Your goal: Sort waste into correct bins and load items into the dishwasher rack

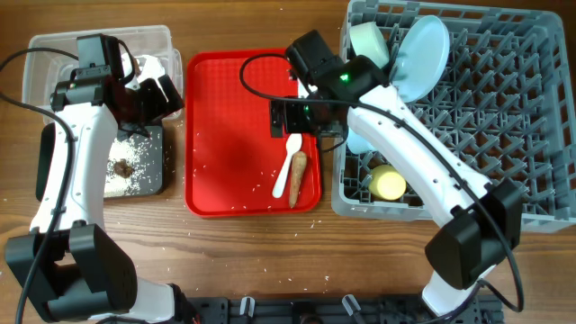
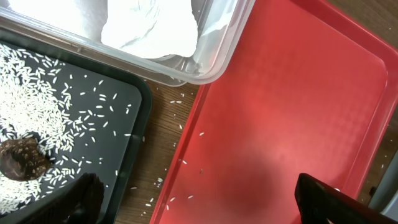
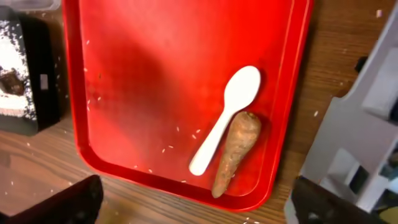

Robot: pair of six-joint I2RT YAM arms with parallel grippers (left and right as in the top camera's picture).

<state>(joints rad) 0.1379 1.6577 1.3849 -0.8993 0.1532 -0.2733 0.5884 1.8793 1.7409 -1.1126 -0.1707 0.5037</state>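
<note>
A white spoon (image 1: 288, 169) (image 3: 227, 115) and a brown tapered root piece (image 1: 298, 178) (image 3: 237, 151) lie side by side on the red tray (image 1: 229, 135) (image 3: 155, 56), near its front right corner. Hanging above them, my right gripper (image 1: 303, 119) (image 3: 199, 199) is open and empty. The left gripper (image 1: 160, 97) (image 2: 205, 199) is open too, over the gap between the black tray (image 1: 155, 180) (image 2: 134, 93) and the red tray. Rice (image 2: 31, 106) and a dark brown lump (image 1: 121, 166) (image 2: 22, 158) lie in the black tray. A crumpled tissue (image 2: 149, 25) sits in the clear tub (image 1: 54, 45).
The grey dishwasher rack (image 1: 504, 135) fills the right side, holding a pale blue plate (image 1: 421, 58), a pale green bowl (image 1: 369, 40) and a yellow cup (image 1: 389, 183). Stray rice grains are scattered on the red tray and on the wood beside the black tray.
</note>
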